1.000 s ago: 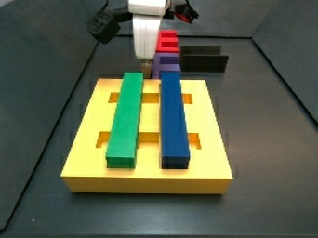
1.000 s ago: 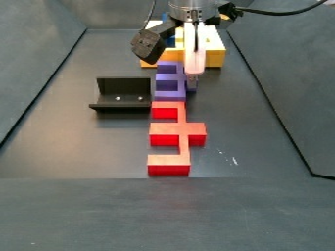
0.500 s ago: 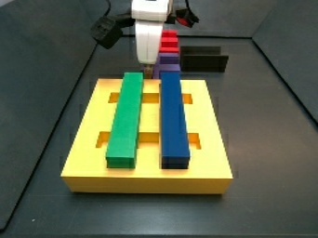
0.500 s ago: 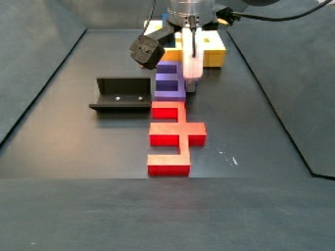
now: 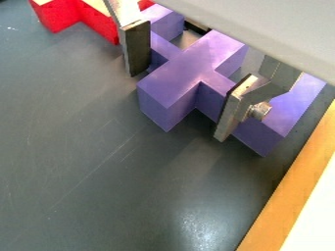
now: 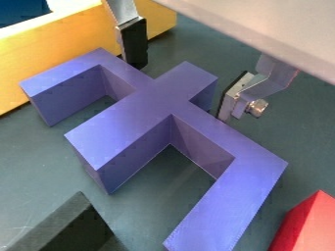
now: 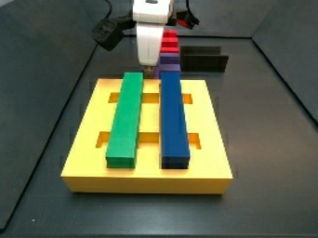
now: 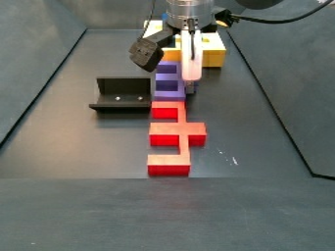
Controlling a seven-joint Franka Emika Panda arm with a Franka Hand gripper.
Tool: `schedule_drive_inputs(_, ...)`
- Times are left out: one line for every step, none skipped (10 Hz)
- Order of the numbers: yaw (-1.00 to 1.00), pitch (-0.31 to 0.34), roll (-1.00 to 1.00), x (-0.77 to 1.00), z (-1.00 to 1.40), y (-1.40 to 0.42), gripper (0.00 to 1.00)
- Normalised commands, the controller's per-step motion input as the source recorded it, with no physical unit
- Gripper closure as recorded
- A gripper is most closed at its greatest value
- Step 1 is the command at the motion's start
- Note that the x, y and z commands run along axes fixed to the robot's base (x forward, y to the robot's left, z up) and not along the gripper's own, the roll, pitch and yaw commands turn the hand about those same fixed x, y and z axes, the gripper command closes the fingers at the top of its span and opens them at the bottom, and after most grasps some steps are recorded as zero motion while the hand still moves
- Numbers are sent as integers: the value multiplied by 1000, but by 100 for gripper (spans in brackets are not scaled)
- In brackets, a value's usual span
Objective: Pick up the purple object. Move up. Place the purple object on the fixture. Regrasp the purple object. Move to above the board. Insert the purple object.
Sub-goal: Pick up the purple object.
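While I watch both wrist views, the gripper (image 5: 191,76) has come lower over the last second and now straddles the central stem of the purple object (image 5: 210,83), which lies on the floor between the board (image 8: 206,51) and the red block (image 8: 175,145). Its fingers (image 6: 132,43) look apart, probably not yet touching, so pickup is about to start

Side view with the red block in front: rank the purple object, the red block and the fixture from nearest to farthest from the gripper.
1. Purple object: straddled by the gripper, between its fingers.
2. Red block: just beyond the purple object, toward the camera.
3. Fixture: off to the side, apart.
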Motion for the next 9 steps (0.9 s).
schedule_drive_inputs(40,24,66,3,-23,0,0)
schedule_drive_inputs(0,0,0,0,0,0,0)
schedule_drive_inputs(0,0,0,0,0,0,100)
schedule_drive_inputs(0,0,0,0,0,0,100)
schedule_drive_inputs(0,0,0,0,0,0,100)
schedule_drive_inputs(0,0,0,0,0,0,100)
schedule_drive_inputs(0,0,0,0,0,0,100)
schedule_drive_inputs(0,0,0,0,0,0,100)
schedule_drive_inputs(0,0,0,0,0,0,100)
